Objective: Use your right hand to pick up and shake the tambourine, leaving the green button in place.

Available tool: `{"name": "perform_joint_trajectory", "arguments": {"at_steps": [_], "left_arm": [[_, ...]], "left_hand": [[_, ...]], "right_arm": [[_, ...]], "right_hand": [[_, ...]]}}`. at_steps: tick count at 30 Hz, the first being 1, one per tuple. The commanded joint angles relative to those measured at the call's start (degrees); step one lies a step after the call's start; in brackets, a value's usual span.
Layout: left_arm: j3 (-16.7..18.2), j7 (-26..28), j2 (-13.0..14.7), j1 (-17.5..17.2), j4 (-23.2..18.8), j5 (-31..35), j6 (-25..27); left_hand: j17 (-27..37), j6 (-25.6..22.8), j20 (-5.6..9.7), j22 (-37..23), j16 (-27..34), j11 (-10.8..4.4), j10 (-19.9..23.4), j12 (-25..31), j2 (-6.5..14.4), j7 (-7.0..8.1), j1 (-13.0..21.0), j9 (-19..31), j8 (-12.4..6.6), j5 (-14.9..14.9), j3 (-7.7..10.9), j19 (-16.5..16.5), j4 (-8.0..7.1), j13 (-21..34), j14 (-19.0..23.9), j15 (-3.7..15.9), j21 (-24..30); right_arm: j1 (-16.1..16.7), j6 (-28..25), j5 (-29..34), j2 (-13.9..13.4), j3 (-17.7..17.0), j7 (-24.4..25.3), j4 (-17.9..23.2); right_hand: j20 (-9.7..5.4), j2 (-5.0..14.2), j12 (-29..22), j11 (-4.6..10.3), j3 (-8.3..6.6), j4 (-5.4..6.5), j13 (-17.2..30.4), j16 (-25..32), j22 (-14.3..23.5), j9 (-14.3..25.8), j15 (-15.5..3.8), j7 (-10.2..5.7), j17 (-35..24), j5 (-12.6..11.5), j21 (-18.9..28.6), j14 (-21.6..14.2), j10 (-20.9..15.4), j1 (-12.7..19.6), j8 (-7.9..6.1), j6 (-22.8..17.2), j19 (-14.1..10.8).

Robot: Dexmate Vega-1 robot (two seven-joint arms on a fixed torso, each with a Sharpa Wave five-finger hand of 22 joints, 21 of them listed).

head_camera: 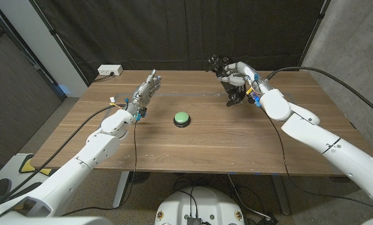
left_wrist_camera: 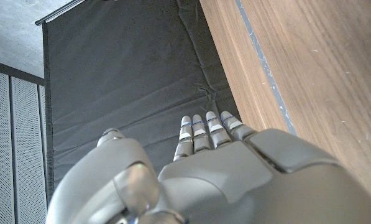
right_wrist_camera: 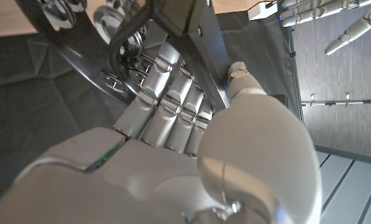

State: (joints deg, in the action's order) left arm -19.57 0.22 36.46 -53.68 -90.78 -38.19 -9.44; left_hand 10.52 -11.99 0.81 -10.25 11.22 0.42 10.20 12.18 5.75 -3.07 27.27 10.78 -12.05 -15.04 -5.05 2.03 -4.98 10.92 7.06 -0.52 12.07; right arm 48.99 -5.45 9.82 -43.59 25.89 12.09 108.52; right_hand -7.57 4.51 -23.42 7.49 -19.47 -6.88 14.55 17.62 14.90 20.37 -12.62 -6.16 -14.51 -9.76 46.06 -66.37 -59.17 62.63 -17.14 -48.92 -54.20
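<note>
Right fingers (right_wrist_camera: pixel 173 93): I had them wrapped around the tambourine (head_camera: pixel 227 78) frame, thumb clamped over its black bar.
Left fingers (left_wrist_camera: pixel 207 130): straight, apart, holding nothing, above the counter (head_camera: pixel 236 144).
Tambourine: lifted off the counter in my right hand (head_camera: pixel 239 78), near the far edge.
Green button (head_camera: pixel 182 118): mid-counter, well apart from both hands.
Shake: I judged short wrist flicks best, grip firm, staying clear of the button.

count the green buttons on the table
1. The green button sits near the middle of the wooden table, between the two arms and apart from both hands. The right hand grips the tambourine at the table's far side.
</note>
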Motion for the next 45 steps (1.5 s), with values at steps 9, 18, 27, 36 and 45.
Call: {"name": "perform_joint_trajectory", "arguments": {"at_steps": [9, 18, 27, 36, 45], "left_arm": [[-0.66, -2.23, -0.57, 1.96, 2.67, -0.47, -0.09], [-1.02, -2.12, -0.51, 2.41, 2.53, -0.18, 0.54], [-1.19, -2.07, -0.9, 2.61, 2.69, -0.06, 0.23], [-1.16, -1.71, -0.68, 2.54, 2.54, 0.0, 0.72], [-1.62, -2.26, -1.13, 3.65, 3.47, 0.11, 0.93]], "left_hand": [[0.08, -0.56, 0.02, -0.25, -0.06, -0.06, 0.3, -0.16, 0.18, 0.22, 0.15, 0.13, -0.06, 0.16, -0.39, 0.58, -0.03, 0.21, 0.79, 0.09, -0.1], [0.08, -0.59, 0.03, -0.25, -0.08, -0.03, 0.33, -0.19, 0.21, 0.21, 0.2, 0.13, -0.03, 0.19, -0.43, 0.59, -0.02, 0.21, 0.79, 0.15, -0.11], [0.08, -0.63, -0.02, -0.25, -0.09, -0.02, 0.37, -0.2, 0.24, 0.19, 0.25, 0.13, 0.0, 0.22, -0.47, 0.6, -0.02, 0.21, 0.8, 0.08, -0.13], [0.08, -0.68, 0.0, -0.25, -0.11, -0.04, 0.37, -0.23, 0.27, 0.22, 0.3, 0.13, 0.03, 0.25, -0.52, 0.63, -0.01, 0.21, 0.8, 0.05, -0.13], [0.08, -0.69, -0.02, -0.25, -0.12, -0.14, 0.42, -0.23, 0.29, 0.22, 0.33, 0.13, 0.07, 0.28, -0.56, 0.61, -0.01, 0.21, 0.82, 0.07, -0.15]], "right_arm": [[9.05, 19.63, -70.59, 27.23, -17.23, -15.18, -15.66], [6.79, 12.96, -5.71, 11.56, -7.83, 19.39, -7.68], [0.83, -6.87, 25.05, 3.44, 2.64, 14.25, -0.33], [5.84, 19.44, -41.38, 20.38, -12.74, -0.36, -12.36], [2.95, -9.87, 37.78, 8.11, 1.69, 37.22, -7.1]], "right_hand": [[-5.56, 6.02, -1.86, 2.37, -6.92, 3.53, 11.19, 0.09, -0.06, 6.71, -0.42, -0.69, -0.13, -0.35, 0.95, -1.02, -2.35, 2.44, 0.02, -0.79, -0.39], [-5.51, 5.89, -1.84, 2.34, -6.98, 3.49, 11.33, 0.03, -0.18, 6.6, -0.31, -0.68, -0.05, -0.3, 1.07, -1.08, -2.44, 2.31, 0.22, -0.79, -0.22], [-5.46, 5.77, -1.74, 2.86, -6.94, 3.53, 11.74, 0.36, -0.31, 6.37, -0.48, -1.95, -0.41, -0.3, 1.43, -1.52, -2.24, 1.93, 0.49, -1.09, 0.03], [-5.54, 5.84, -1.38, 2.35, -7.21, 3.18, 11.39, 0.37, -0.4, 6.26, -0.43, -1.02, -0.38, -0.34, 2.01, -1.74, -2.46, 2.1, 0.77, -1.12, -0.37], [-5.44, 5.55, -1.06, 2.62, -7.26, 3.13, 11.68, -0.19, -0.81, 6.02, -0.39, -1.9, -0.05, -0.27, 1.96, -1.06, -2.04, 1.67, 1.13, -1.35, 0.72]]}}
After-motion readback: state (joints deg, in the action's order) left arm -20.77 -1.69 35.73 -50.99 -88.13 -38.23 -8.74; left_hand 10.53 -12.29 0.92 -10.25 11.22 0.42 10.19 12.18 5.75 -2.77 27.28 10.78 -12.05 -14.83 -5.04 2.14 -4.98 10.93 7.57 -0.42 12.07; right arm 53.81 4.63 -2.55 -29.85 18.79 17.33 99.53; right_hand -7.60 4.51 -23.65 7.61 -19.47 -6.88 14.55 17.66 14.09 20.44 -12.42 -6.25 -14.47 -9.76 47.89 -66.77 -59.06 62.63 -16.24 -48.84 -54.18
